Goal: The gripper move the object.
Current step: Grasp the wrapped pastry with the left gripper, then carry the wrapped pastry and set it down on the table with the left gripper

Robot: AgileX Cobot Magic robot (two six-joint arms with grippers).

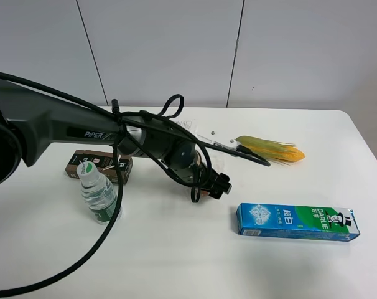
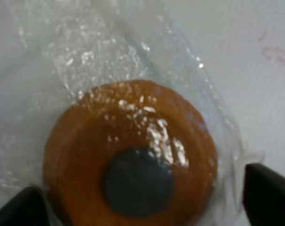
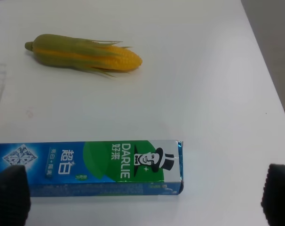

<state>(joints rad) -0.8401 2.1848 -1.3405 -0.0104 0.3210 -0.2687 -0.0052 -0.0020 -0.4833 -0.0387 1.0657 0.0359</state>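
The object [image 2: 128, 155] is a round orange puck with a dark centre disc, sealed in a clear plastic bag [image 2: 86, 61], and it fills the left wrist view. My left gripper [image 2: 142, 197] is open, with one dark finger [image 2: 25, 207] on each side of the puck. In the exterior high view the left gripper [image 1: 216, 185] reaches across to the table's middle and hides the puck beneath it. My right gripper [image 3: 145, 197] is open and empty, hovering over a toothpaste box; it does not show in the exterior high view.
A yellow-green corn cob [image 1: 270, 149] lies behind and to the right of the left gripper. A blue-green toothpaste box [image 1: 297, 222] lies at the front right. A water bottle [image 1: 98, 193] and a brown box [image 1: 98, 165] stand at the left.
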